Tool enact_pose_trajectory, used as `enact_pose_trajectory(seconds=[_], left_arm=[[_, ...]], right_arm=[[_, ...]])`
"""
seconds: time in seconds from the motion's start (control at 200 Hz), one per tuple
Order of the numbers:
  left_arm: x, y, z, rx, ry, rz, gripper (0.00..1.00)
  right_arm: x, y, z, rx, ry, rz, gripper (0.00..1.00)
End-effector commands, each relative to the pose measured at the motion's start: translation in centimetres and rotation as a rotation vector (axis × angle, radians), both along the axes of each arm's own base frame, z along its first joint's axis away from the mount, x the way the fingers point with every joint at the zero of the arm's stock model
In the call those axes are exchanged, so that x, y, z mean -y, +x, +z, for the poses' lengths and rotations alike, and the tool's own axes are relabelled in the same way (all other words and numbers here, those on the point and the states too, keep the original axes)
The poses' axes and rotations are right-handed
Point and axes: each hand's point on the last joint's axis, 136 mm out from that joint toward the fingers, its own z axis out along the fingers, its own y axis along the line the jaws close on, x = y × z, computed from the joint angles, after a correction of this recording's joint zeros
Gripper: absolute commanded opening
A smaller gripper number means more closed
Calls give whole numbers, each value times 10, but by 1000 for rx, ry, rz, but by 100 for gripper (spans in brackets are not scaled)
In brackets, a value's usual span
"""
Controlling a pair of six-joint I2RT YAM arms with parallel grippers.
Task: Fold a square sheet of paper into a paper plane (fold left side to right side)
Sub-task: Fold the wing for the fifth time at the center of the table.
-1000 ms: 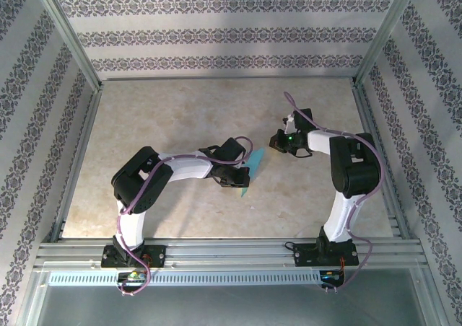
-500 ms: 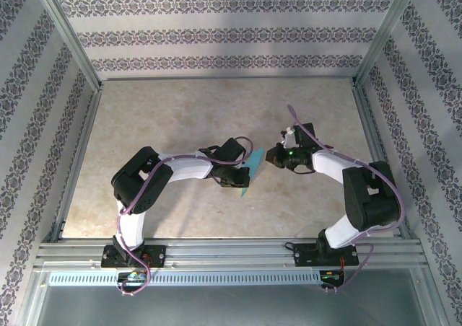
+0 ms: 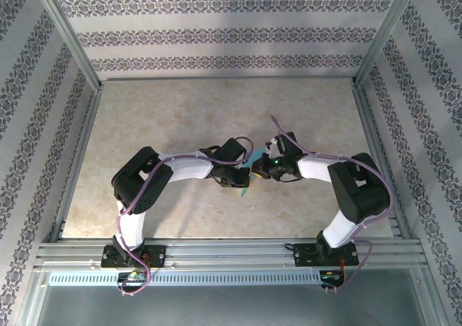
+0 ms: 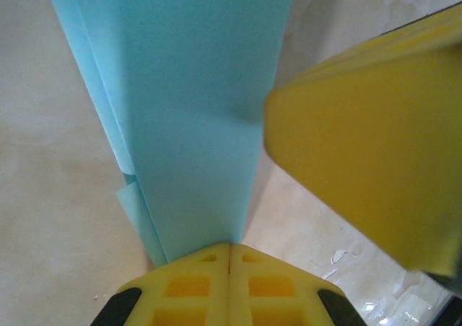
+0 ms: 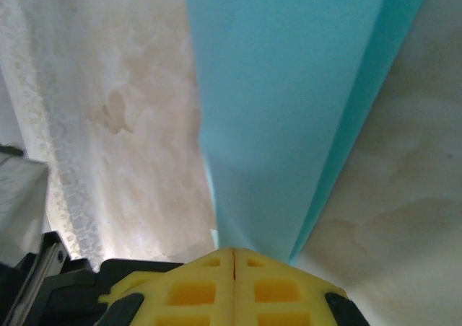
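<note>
The paper plane (image 3: pixel 254 156), a narrow folded strip of turquoise paper, is held off the table at mid-table. My left gripper (image 3: pixel 241 174) is shut on its lower part. In the left wrist view the paper plane (image 4: pixel 195 102) rises from the closed yellow jaws of the left gripper (image 4: pixel 229 247), with extra layers showing along its left edge. My right gripper (image 3: pixel 258 169) is shut and its tip meets the paper's right side, seen as a big yellow block, the right gripper (image 4: pixel 268 124). In the right wrist view the paper plane (image 5: pixel 289 102) spreads up from the closed right gripper (image 5: pixel 234 251).
The marble-patterned table (image 3: pixel 180 117) lies beneath the grippers, with patterned walls (image 3: pixel 216 34) on three sides and an aluminium rail (image 3: pixel 231 250) along the near edge. Both forearms meet at mid-table, close together.
The right gripper has swung left and nearer over the last second, from well apart to up against the paper. The left gripper and the paper have stayed put.
</note>
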Motion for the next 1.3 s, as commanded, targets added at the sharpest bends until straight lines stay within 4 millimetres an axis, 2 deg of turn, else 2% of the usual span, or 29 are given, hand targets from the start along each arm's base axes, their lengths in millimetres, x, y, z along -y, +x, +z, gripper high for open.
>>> enact_pose_trajectory(seconds=[0.0, 0.245, 0.415, 0.645, 0.804, 0.899, 1.149, 1.299], left_arm=[[-56, -35, -50, -128, 276, 12, 0], [-53, -33, -48, -121, 262, 10, 0], [-43, -29, -39, -111, 215, 15, 0], [-20, -14, -6, -64, 93, 26, 11], [-12, -4, 25, -34, -2, 39, 13], [-8, -6, 38, -44, -58, 38, 13], [0, -22, 34, -122, -144, 21, 3], [4, -27, 27, -150, -150, 6, 1]], right_arm=[[-5, 1, -3, 0, 2, 0, 0], [4, -6, -25, -46, -63, 1, 0], [11, -13, -41, -83, -121, 8, 0], [23, -24, -56, -126, -220, 37, 0], [24, -27, -59, -137, -228, 48, 0], [23, -29, -60, -141, -228, 52, 0], [24, -31, -63, -147, -237, 55, 0], [23, -31, -63, -145, -237, 59, 0]])
